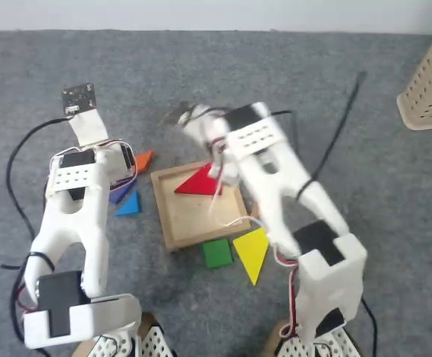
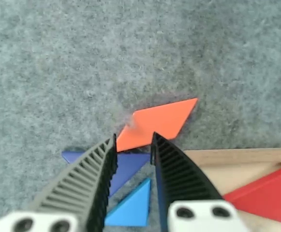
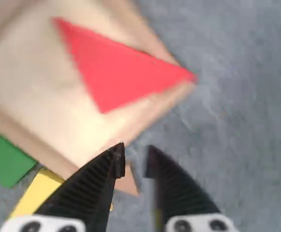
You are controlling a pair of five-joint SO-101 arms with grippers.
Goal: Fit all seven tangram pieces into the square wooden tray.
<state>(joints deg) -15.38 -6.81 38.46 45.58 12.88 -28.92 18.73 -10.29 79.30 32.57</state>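
Beside the square wooden tray (image 1: pixel 172 227), 1 red triangle (image 1: pixel 198 182) inside, the orange parallelogram (image 2: pixel 157 123) is seemingly being targeted by the left gripper (image 2: pixel 133 140), jaws slightly apart; a closing pinch is being called for. The right gripper (image 3: pixel 134 154) is being held narrowly parted, empty.

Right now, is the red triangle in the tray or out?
In. The red triangle lies inside the tray, by its far rim; whether it sits flat, I cannot tell.

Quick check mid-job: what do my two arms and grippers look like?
Both the left arm and right arm have white shells with black motor blocks and hole-dotted wrist plates. Black cables trail from each. The left gripper and right gripper have black ribbed fingers on white bases.
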